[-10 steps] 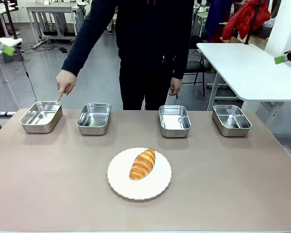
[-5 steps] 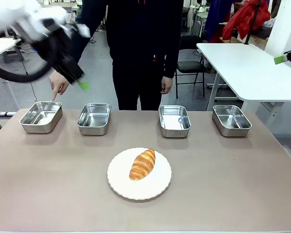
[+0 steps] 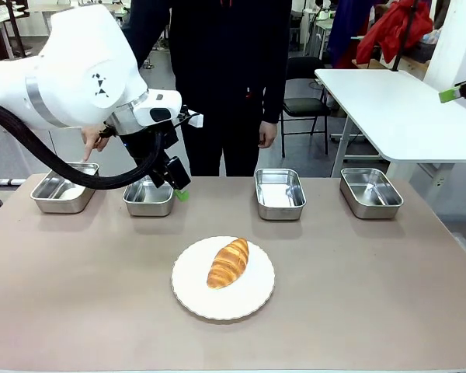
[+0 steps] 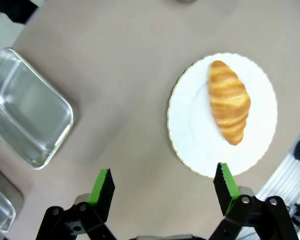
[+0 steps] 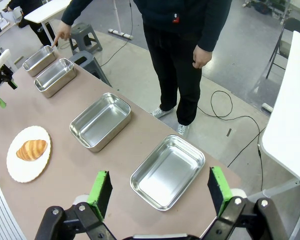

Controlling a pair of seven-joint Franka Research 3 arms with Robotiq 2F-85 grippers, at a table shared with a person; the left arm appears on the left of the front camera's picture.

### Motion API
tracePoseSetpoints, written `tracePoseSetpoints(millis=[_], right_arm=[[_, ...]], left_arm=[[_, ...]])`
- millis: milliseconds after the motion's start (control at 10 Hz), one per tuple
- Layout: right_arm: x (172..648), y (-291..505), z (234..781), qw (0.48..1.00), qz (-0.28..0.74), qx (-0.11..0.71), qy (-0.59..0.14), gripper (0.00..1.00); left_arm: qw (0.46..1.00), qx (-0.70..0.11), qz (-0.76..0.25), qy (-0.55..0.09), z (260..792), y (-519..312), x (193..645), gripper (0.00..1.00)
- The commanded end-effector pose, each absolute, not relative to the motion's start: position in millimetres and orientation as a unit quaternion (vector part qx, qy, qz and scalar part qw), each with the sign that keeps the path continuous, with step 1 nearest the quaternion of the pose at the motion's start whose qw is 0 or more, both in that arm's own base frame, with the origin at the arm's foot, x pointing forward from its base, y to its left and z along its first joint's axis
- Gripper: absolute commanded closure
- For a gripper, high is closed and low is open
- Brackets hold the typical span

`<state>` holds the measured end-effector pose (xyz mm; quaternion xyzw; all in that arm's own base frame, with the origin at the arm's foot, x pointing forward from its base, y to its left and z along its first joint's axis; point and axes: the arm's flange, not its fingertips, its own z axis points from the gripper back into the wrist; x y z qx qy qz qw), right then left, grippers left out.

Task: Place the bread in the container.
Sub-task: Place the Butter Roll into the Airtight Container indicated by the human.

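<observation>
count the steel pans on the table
4, along the far edge: leftmost pan and second pan, both partly behind the left arm, third pan right of centre, rightmost pan at the end.

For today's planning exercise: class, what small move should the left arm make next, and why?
Probably shift the open left pincer over the bread: it lies untouched on the plate, and the pincer hangs short of the plate.
</observation>
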<state>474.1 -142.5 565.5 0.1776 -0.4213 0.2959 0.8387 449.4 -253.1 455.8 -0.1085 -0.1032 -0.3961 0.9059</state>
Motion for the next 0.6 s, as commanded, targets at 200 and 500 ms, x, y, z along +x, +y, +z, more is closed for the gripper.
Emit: tracePoseSetpoints(millis=[200, 500], right_arm=[[474.2, -142.4, 566.5, 0.836, 0.296, 0.18, -0.425, 0.0], [474.2, -142.4, 566.5, 0.836, 0.296, 0.18, -0.425, 0.0]], left_arm=[[0.901, -0.11, -0.408, -0.094, 468.1, -248.6, 450.8, 0.0], [0.917, -0.114, -0.375, -0.075, 460.9, -272.8, 442.4, 0.0]])
